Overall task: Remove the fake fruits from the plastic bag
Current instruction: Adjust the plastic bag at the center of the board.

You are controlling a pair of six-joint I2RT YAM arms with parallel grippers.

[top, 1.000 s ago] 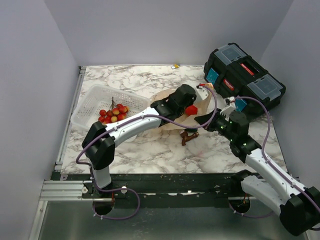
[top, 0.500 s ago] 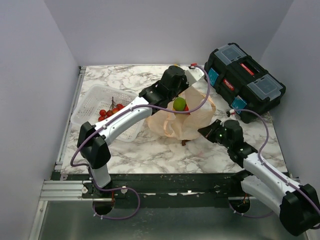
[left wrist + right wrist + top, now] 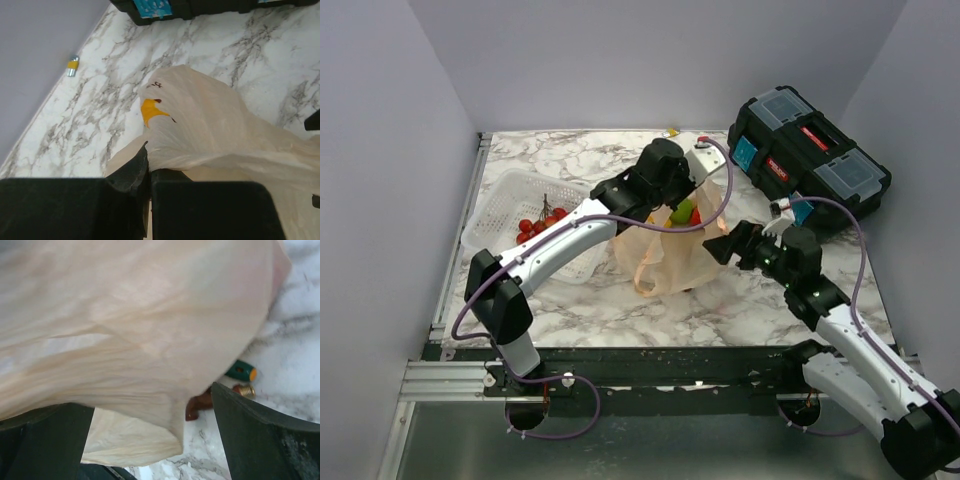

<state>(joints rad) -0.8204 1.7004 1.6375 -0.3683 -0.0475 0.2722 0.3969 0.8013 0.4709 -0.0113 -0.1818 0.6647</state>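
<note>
Glossy fake fruits (image 3: 684,213) in plastic bag (image 3: 670,258)

1 bag (image 3: 670,258), 1 basket (image 3: 503,205), 1 toolbox (image 3: 810,160)

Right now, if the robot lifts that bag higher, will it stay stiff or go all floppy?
Probably floppy: the plastic bag sags in crinkly folds below the left gripper pinching it. Likely light; the green fruit at its top might roll out.

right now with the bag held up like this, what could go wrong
The left pincer pinches only a thin fold of the plastic bag; it could slip or tear. The green fruit sits exposed at the bag's top and may tumble out uncontrolled. The right pincer, open around bulging film, might close on plastic alone.
</note>
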